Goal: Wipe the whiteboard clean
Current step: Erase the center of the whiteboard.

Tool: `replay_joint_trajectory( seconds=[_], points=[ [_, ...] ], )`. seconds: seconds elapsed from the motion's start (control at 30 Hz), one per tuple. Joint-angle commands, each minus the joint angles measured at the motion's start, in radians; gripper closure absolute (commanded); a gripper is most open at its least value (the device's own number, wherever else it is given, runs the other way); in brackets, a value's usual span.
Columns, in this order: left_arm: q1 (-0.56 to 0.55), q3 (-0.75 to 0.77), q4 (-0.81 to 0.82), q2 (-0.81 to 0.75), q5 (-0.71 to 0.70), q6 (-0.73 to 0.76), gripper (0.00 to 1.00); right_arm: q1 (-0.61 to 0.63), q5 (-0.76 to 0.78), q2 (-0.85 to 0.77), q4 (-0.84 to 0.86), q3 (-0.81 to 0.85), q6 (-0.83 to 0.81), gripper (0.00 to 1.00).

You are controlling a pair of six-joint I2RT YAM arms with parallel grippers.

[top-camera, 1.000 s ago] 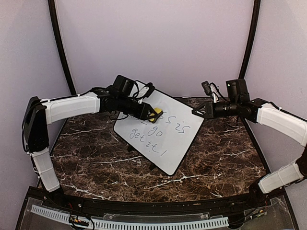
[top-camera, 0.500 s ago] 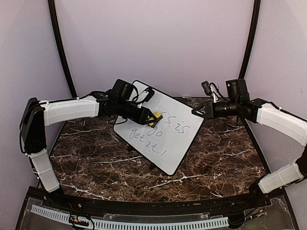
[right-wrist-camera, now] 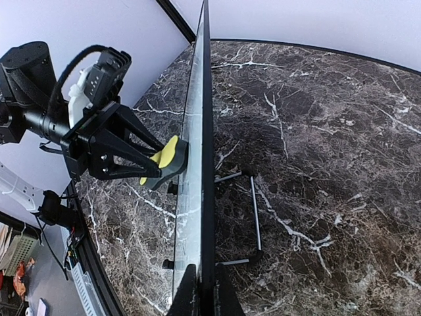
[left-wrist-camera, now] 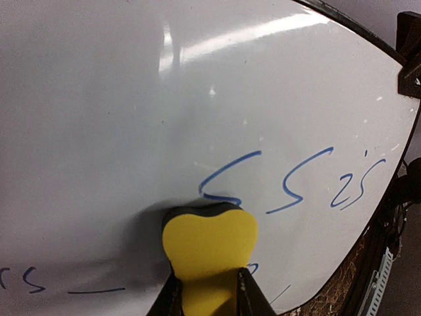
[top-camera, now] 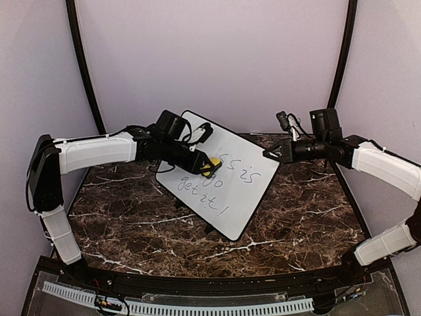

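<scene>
Here the left gripper (top-camera: pixel 205 165) pinches the yellow eraser (left-wrist-camera: pixel 209 242) flat against the whiteboard (top-camera: pixel 245 197) beside blue handwriting (left-wrist-camera: pixel 293 187), while the right gripper (right-wrist-camera: pixel 201 293) clamps its edge between closed fingers.

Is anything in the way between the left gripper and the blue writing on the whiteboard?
Nothing visible does. The left gripper presses its yellow eraser flat onto the whiteboard, right at the blue writing.
</scene>
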Motion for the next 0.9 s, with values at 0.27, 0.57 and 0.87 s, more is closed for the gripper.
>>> replay_joint_trajectory(
  seconds=[0.27, 0.57, 0.87],
  points=[
    [0.002, 0.124, -0.003, 0.089, -0.092, 0.003, 0.88, 0.048, -0.075, -0.011, 0.051, 0.003, -0.137, 1.0],
    [0.002, -0.049, 0.002, -0.009, -0.074, 0.002, 0.88, 0.049, -0.08, -0.001, 0.054, 0.009, -0.137, 1.0],
    [-0.002, -0.071, 0.031, -0.009, -0.043, -0.003, 0.88, 0.048, -0.081, 0.002, 0.053, 0.011, -0.137, 1.0]
  ],
)
